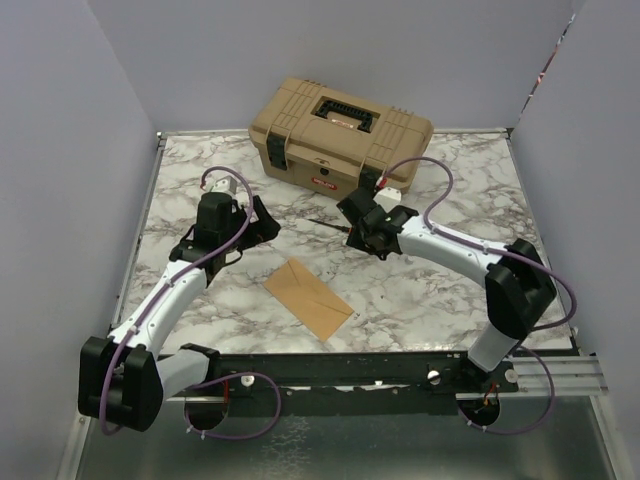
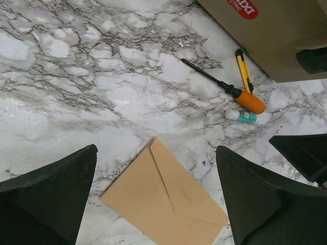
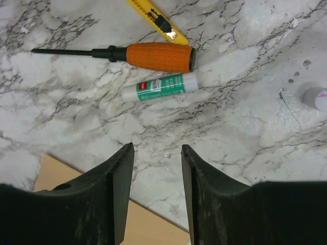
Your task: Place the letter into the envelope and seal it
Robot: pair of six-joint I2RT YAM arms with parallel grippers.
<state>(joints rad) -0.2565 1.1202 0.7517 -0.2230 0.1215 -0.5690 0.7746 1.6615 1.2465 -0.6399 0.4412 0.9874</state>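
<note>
Two released, empty jaws are shown: left gripper (image 2: 156, 153), right gripper (image 3: 157, 149). The envelope (image 1: 308, 298) is laid flat between them, flap folded down, no letter outside; the task is judged nearly done.

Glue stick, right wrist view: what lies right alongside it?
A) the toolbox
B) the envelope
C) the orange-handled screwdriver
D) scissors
C: the glue stick lies roughly parallel to the orange-handled screwdriver, just below it in the picture; the envelope sits apart, lower left.
</note>
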